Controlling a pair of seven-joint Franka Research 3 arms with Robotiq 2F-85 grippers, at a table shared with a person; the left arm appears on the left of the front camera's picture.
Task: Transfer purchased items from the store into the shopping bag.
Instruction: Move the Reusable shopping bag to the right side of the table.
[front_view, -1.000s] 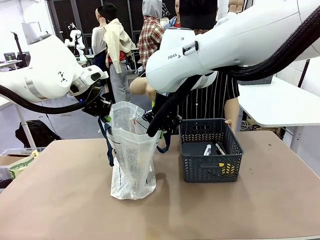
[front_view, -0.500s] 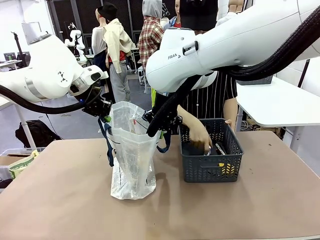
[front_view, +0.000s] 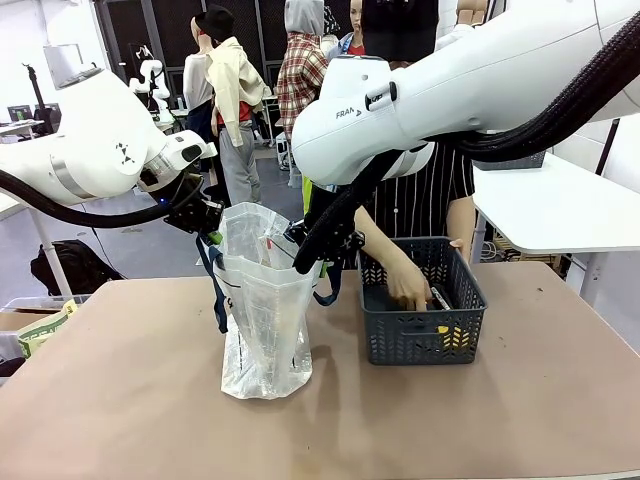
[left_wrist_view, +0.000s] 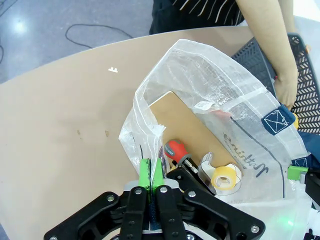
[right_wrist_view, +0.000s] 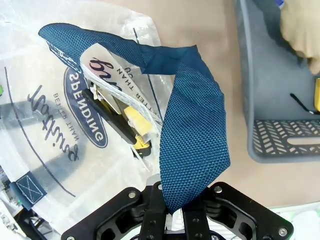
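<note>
White see-through plastic makes up the bag (front_view: 262, 320), which stands upright on the brown table (front_view: 120, 400), a little left of the middle, with its mouth held open from two sides. The left gripper (left_wrist_view: 151, 170) is at the bag's left rim. In the left wrist view its green pads (left_wrist_view: 144, 172) are pressed together on the edge of the plastic, with no gap between them. The right gripper (right_wrist_view: 172, 197) is at the bag's right side. Its fingers are closed tight on the navy strap (right_wrist_view: 192, 145), which rises from between them, folds over and runs back to the printed side of the bag.

Looking down into the bag from the left wrist, a screwdriver (left_wrist_view: 175, 150) with a red and black handle lies at the bottom. A roll of tape (left_wrist_view: 223, 178) in a yellowish colour is just beside it, and a flat brown card (left_wrist_view: 182, 122) leans behind both.

The dark grey basket (front_view: 420, 345) with lattice sides sits on the table just right of the bag, near it but apart from it. A person stands at the far side in a striped top, and one hand (front_view: 408, 288) reaches down inside the basket. A small black and white packet (front_view: 441, 297) lies just beside that hand. Something yellow (front_view: 456, 338) shows through the basket's front wall; what it is cannot be told.
</note>
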